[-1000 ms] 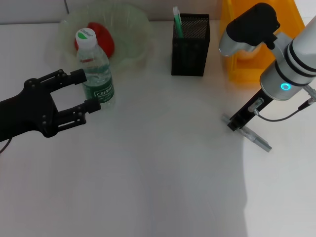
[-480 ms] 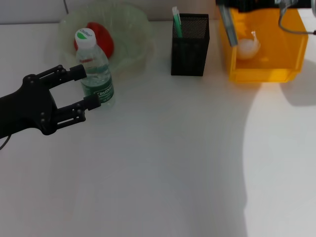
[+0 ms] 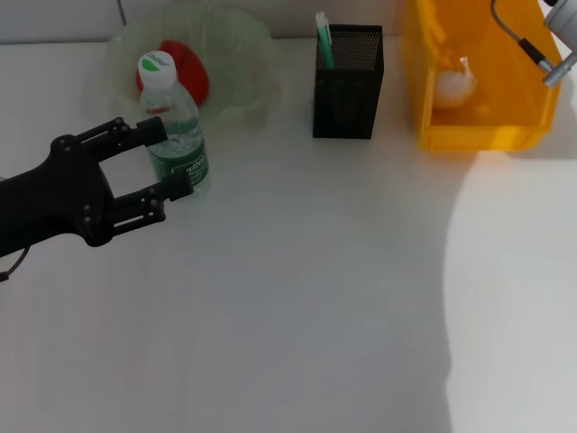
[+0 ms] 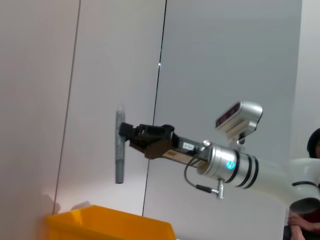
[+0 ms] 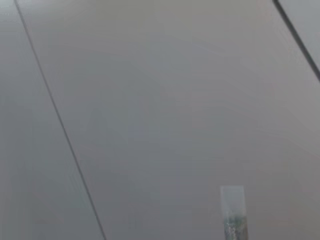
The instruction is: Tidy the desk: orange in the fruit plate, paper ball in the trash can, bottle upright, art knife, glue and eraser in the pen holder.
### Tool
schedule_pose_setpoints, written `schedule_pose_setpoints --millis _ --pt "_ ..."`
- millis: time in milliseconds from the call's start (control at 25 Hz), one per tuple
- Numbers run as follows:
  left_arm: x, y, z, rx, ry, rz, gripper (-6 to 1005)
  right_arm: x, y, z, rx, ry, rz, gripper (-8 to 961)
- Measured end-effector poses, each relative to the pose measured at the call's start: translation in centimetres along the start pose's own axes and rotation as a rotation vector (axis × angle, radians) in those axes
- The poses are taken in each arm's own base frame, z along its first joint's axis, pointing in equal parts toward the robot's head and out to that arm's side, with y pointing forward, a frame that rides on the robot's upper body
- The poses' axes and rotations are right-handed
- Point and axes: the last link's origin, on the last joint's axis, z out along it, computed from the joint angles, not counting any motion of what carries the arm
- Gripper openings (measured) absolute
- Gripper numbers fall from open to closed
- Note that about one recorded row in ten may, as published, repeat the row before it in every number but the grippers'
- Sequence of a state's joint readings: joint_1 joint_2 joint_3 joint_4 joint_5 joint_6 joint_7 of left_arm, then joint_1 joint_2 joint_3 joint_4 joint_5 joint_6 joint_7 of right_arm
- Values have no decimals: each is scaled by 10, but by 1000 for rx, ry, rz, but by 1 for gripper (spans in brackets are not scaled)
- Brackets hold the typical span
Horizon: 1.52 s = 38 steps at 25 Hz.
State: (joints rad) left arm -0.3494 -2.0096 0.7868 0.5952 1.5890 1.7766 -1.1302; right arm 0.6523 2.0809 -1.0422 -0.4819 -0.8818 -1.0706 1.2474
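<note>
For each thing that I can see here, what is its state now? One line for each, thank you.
bottle: upright, cap on.
orange: in the fruit plate.
paper ball: inside the trash can.
pen holder: upright, green pen-like item inside.
left gripper: open, nothing between the fingers.
right gripper: raised, shut on a grey art knife.

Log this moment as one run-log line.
left end effector: open and empty | right end effector: shut on art knife, raised above trash can
</note>
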Motion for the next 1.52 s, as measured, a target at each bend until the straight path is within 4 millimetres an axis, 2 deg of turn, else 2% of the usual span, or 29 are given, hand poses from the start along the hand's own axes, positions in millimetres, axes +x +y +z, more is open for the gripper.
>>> schedule_pose_setpoints --millis 160,360,520,680,880,920,960,1040,1120,1160,1200,1240,1280,1320,1360,1400,1520 --pt "-3 4 6 -5 10 -13 748 27 -1 17 71 58 1 136" --pt "-5 5 9 -10 2 -14 748 41 -1 28 110 141 -10 133" --pt "-7 6 9 -9 2 -10 749 51 7 36 86 208 -35 138" --pt "-10 8 9 -10 -3 -12 749 53 9 36 80 219 -39 152" --pt "-10 8 5 -6 -10 -15 749 52 11 25 42 187 -23 249" --pt "-10 8 4 -5 -11 -15 749 51 11 19 27 172 -18 269" --pt "-10 8 4 -6 -11 -14 749 48 11 4 -6 142 11 288" --pt "-10 8 1 -5 -15 -15 750 46 12 -4 -25 129 28 327" --pt "-9 7 -3 -9 -27 -18 750 43 18 -26 -105 118 42 366" --pt "-10 6 -9 -40 -84 -36 750 46 28 -53 -206 157 24 598" --pt "-11 7 -10 -55 -106 -45 750 46 28 -53 -206 157 24 625" --pt "-11 6 -13 -71 -130 -55 750 49 35 -68 -269 196 10 651" --pt "-10 6 -15 -88 -153 -63 750 60 46 -102 -378 289 -4 678" --pt "-9 6 -17 -109 -174 -72 750 60 46 -102 -378 289 -4 705" --pt "-4 7 -22 -154 -201 -86 750 69 54 -136 -447 349 7 732" --pt "-4 7 -22 -154 -201 -86 750 69 54 -136 -447 349 7 758" --pt "5 7 -24 -201 -215 -112 751 75 64 -173 -518 372 12 792"
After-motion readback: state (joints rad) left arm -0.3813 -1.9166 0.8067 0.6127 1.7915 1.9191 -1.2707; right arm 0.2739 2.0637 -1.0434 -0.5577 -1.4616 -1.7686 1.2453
